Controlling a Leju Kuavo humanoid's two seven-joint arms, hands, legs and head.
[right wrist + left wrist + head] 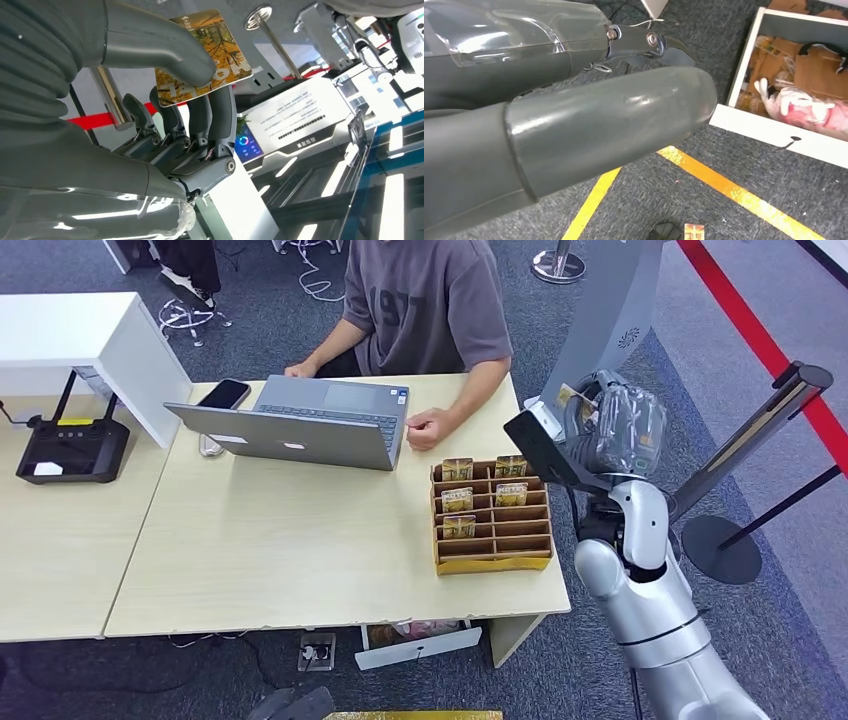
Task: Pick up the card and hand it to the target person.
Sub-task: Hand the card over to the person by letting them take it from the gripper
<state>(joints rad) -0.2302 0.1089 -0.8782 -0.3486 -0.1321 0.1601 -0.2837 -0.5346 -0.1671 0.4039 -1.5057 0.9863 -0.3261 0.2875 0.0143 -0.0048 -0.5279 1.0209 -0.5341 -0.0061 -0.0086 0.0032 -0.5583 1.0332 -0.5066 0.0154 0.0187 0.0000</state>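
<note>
I see my right hand raised off the right end of the desk, beyond its far right corner. The thumb presses a card with a golden autumn-tree print against the dark fingers, so the card is pinched and held, its free edge sticking out past the fingertips. In the head view that same hand sits at the top of the silver forearm, and only a small yellowish corner of the card peeks out beside it.

My left hand hangs low over the grey carpet with its yellow floor stripes. The thick thumb covers most of the picture and one dark fingertip shows beyond it; I cannot tell how far those fingers are spread, and I see nothing in them. A white open drawer of cardboard scraps lies on the floor nearby.

On the desk, a wooden card rack stands near the right edge, with several cards in its far slots. A person in a grey T-shirt sits at the far edge behind an open laptop, one hand resting on the desk just beyond the rack. A phone lies left of the laptop.
</note>
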